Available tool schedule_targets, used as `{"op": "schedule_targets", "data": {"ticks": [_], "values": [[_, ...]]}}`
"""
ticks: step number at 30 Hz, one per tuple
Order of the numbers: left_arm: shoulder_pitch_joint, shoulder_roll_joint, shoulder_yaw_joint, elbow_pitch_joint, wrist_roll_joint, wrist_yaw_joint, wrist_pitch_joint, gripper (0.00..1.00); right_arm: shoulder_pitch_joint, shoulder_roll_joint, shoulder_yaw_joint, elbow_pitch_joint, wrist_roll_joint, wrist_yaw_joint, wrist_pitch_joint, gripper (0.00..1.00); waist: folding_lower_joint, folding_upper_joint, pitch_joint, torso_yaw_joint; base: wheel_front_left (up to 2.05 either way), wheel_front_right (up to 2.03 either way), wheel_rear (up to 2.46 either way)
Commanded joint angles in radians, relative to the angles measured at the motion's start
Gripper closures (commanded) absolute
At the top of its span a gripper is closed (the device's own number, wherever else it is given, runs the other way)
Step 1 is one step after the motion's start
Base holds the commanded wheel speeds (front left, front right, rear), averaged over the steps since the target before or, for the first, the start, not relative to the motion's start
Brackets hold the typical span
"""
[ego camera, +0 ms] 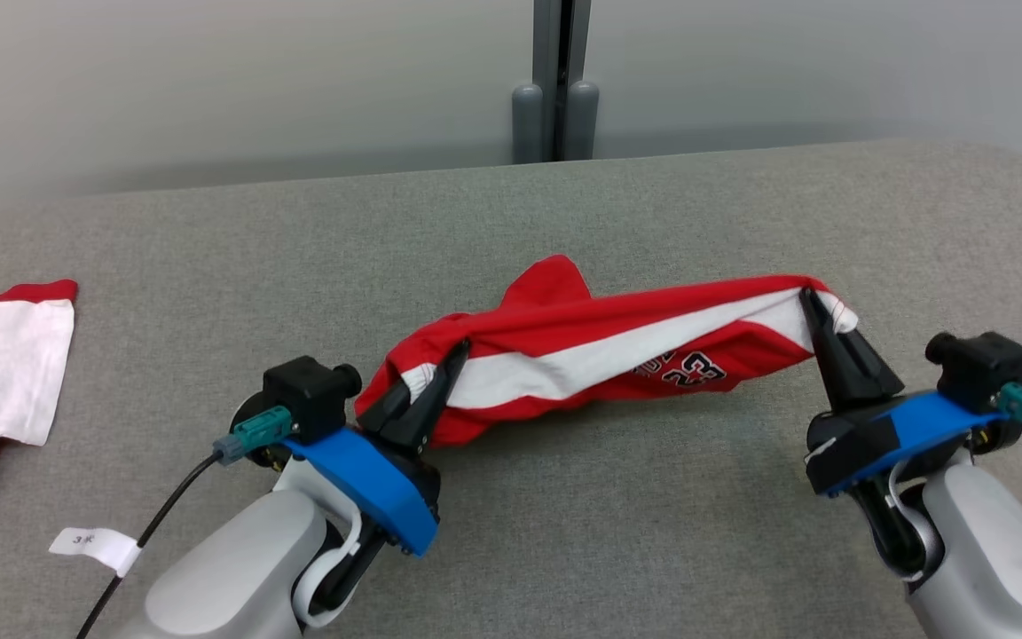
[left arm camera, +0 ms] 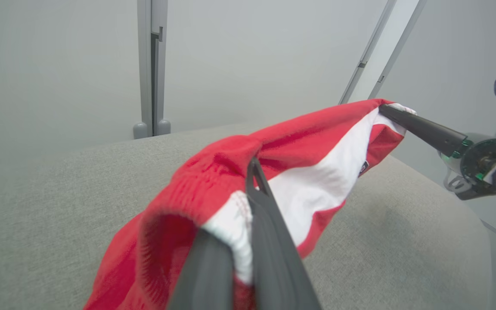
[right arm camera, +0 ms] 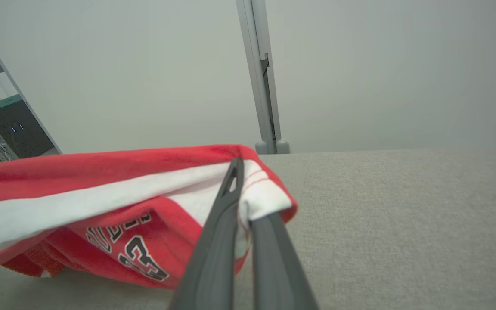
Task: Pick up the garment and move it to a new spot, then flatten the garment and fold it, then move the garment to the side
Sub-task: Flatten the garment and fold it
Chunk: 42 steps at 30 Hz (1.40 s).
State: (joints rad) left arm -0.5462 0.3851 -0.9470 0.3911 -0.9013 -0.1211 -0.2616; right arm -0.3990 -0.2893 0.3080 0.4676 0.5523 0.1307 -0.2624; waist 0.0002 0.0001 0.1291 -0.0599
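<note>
1. Grey fabric tabletop [ego camera: 564, 532] is lying beneath a red-and-white jersey garment [ego camera: 600, 355], which is sagging between both grippers.
2. Left gripper [ego camera: 456, 353] is clamping one end and right gripper [ego camera: 808, 303] the other, pulling it taut, probably for spreading flat.

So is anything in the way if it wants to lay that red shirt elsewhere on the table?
Nothing visible is. The left gripper and right gripper clamp the garment at its ends, and the table before it is open. A second garment lies at the far left edge.
</note>
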Motion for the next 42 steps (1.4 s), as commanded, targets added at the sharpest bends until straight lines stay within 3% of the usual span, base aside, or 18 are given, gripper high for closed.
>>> {"op": "schedule_targets", "data": {"ticks": [1,6,15,25,32,33,34,35,42], "values": [[-0.023,-0.007,0.009,0.005,0.008,-0.004,-0.005,1.00,-0.026,0.004,-0.008,0.009,-0.005,0.000,-0.003,1.00,-0.0002,-0.0001,0.003,0.001,0.00,0.00,0.00],[-0.056,-0.045,0.059,0.025,0.057,-0.009,-0.005,1.00,-0.089,0.024,-0.049,0.033,-0.035,0.000,-0.003,1.00,-0.0002,-0.0001,0.013,-0.002,0.00,0.00,0.00],[0.055,-0.088,0.032,0.059,0.086,-0.011,-0.005,1.00,0.015,0.046,0.012,0.058,-0.042,0.000,-0.003,1.00,-0.0002,-0.0001,0.020,-0.003,0.00,0.00,0.00],[0.231,-0.075,-0.009,0.068,0.093,-0.009,-0.005,1.00,0.205,0.040,0.016,0.035,-0.045,0.000,-0.003,1.00,-0.0002,-0.0001,-0.009,0.002,0.00,0.00,0.00],[0.256,-0.089,-0.001,0.077,0.102,-0.009,-0.005,1.00,0.236,0.053,0.016,0.049,-0.043,0.000,-0.003,1.00,-0.0002,-0.0001,-0.034,0.006,0.00,0.00,0.00],[0.257,-0.092,0.008,0.082,0.109,-0.009,-0.005,0.50,0.238,0.053,0.018,0.065,-0.047,0.000,-0.003,0.75,-0.0002,-0.0001,-0.039,0.008,0.00,0.00,0.00],[0.259,-0.096,0.017,0.086,0.115,-0.009,-0.005,0.00,0.237,0.058,0.012,0.070,-0.045,0.000,-0.003,0.29,-0.0002,-0.0001,-0.045,0.010,0.00,0.00,0.00],[0.264,-0.101,0.028,0.091,0.124,-0.009,-0.005,0.00,0.237,0.062,0.003,0.075,-0.042,0.000,-0.003,0.00,-0.0002,-0.0001,-0.051,0.012,0.00,0.00,0.00],[0.331,-0.105,0.112,0.092,0.179,-0.009,-0.005,0.00,0.289,0.071,-0.107,0.059,-0.055,0.000,-0.003,0.00,-0.0002,-0.0001,-0.094,0.031,0.00,0.00,0.00]]}}
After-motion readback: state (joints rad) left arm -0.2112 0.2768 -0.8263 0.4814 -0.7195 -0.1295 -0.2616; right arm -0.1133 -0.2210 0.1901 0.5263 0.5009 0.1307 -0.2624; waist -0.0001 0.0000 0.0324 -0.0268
